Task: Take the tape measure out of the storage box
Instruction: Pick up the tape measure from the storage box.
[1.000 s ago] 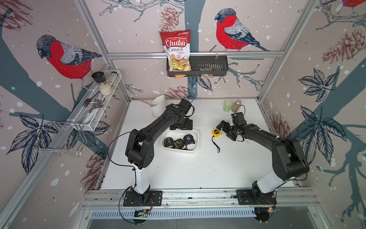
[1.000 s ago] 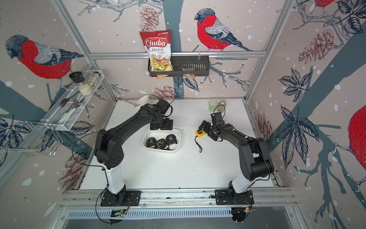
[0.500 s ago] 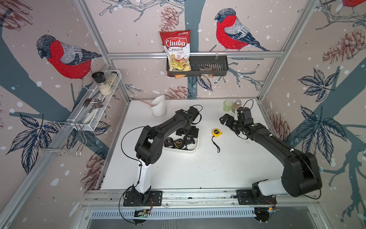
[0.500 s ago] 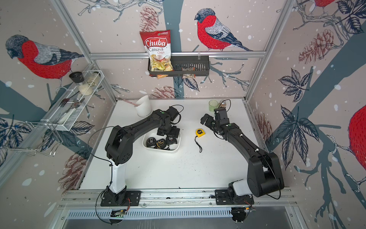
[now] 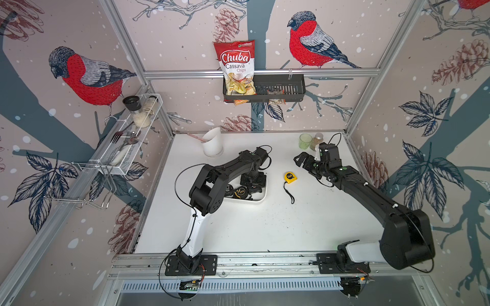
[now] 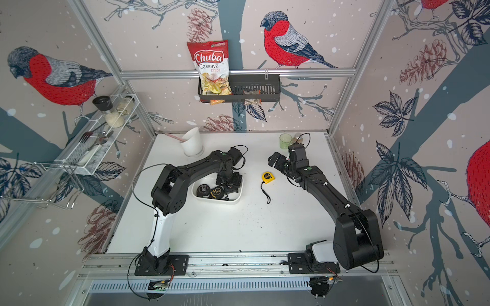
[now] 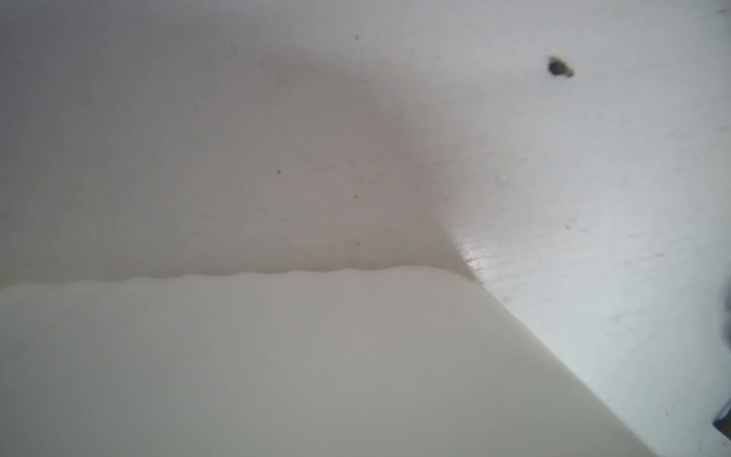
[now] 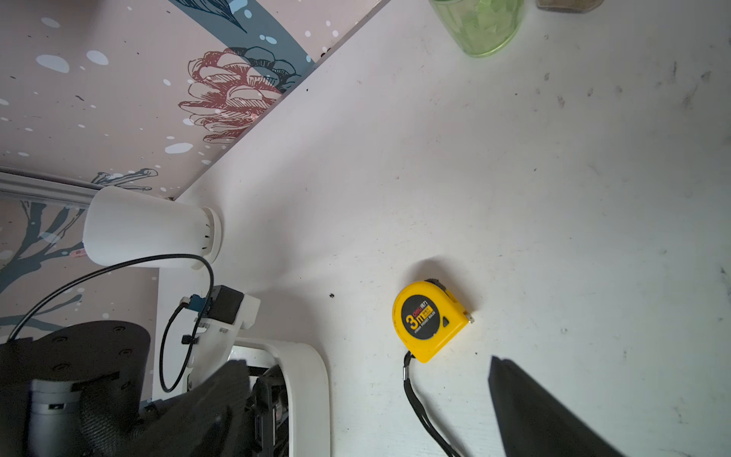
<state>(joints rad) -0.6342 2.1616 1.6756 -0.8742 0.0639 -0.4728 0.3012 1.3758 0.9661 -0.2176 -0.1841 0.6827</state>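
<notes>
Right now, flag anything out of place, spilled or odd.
The yellow tape measure lies alone on the table beside the storage box, its strap trailing; the black tape measures sit inside. Dark specks dot the surface. Nothing looks spilled or broken.

The white tabletop (image 5: pixel 252 227), flecked with small dark specks, carries a shallow white plastic storage box (image 5: pixel 262 198) just left of its centre. Right of the box and apart from it lies a yellow, black-strapped tape measure (image 5: pixel 290 177). A tall white slant-cut cup (image 5: pixel 213 144) stands by the back edge toward the left corner. A translucent green cup (image 5: pixel 305 141) and a brown-filled jar (image 5: pixel 317 140) stand side by side near the back right corner.
</notes>
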